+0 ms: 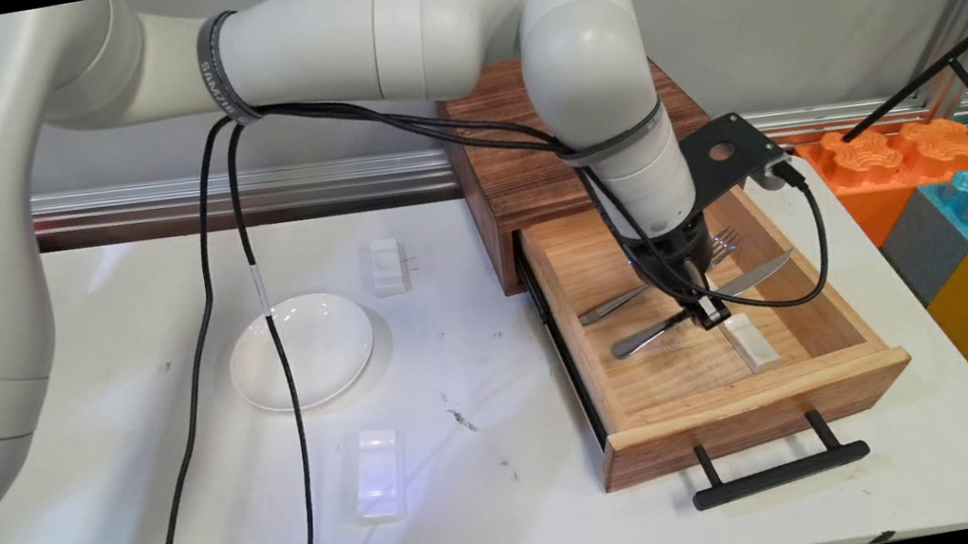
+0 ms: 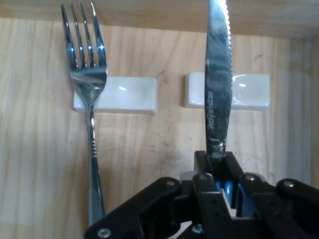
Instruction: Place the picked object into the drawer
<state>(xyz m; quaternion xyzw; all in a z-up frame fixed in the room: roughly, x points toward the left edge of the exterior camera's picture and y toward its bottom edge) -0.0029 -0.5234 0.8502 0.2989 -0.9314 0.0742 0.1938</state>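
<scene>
Glossy metal knife (image 2: 218,89); wooden drawer (image 1: 831,378)

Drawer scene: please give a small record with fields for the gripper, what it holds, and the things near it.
gripper: shut on knife
knife: blade across a white rest
fork: beside the knife, over another white rest
drawer: open, wooden, black handle
table: plate, two white rests

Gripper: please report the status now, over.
Gripper shut on knife inside open drawer. Knife blade lies over white rest. Fork beside it on another rest, apart.
</scene>
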